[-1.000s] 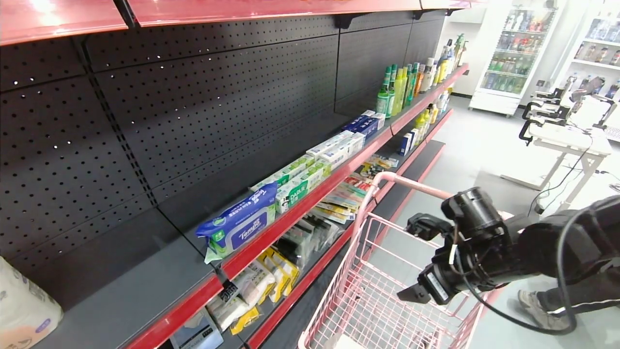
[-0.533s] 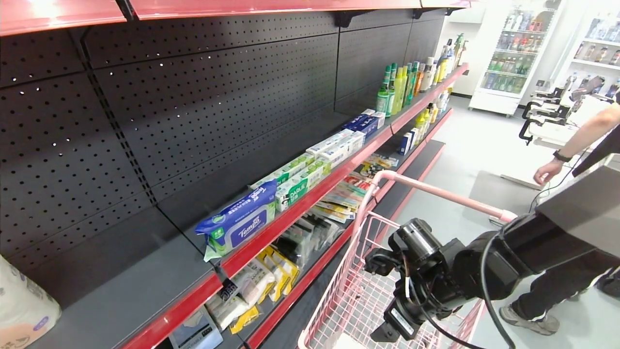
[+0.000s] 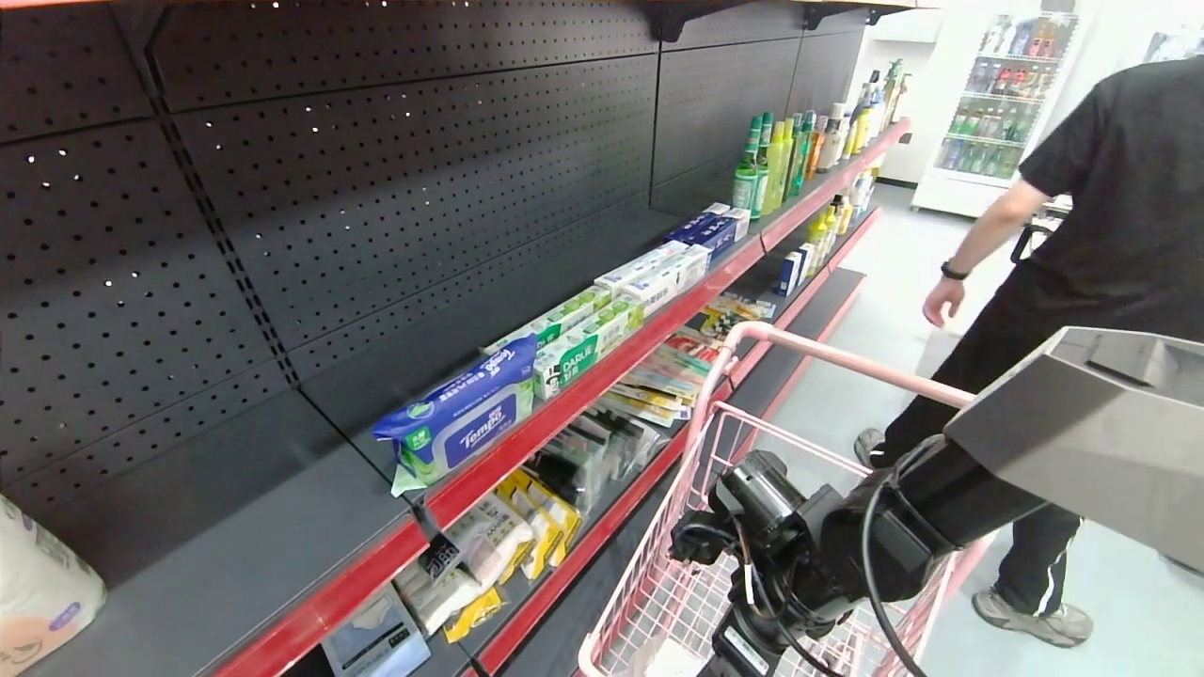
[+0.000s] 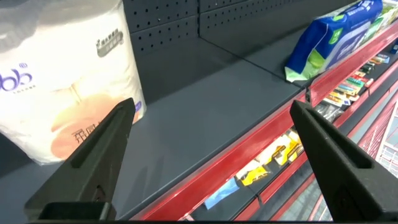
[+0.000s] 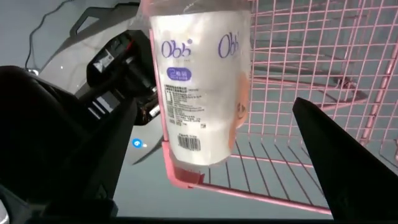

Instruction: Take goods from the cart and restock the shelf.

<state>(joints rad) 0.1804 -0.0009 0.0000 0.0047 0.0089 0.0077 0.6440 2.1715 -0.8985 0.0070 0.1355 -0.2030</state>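
Nearest, right gripper hangs inside the pink cart, fingers spread wide, nothing pinched; roll pack stands upright in the cart corner just ahead; left gripper spread wide over the grey shelf, beside a second roll pack; blue wipes pack farther along.

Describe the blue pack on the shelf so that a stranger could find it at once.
Start at the long shelf with the red front edge, below the black pegboard wall. Follow its row of goods toward the bare end; the last item there is the blue wipes pack. Unlike the stiff green toothpaste boxes beside it, it is a soft blue-and-white bag.
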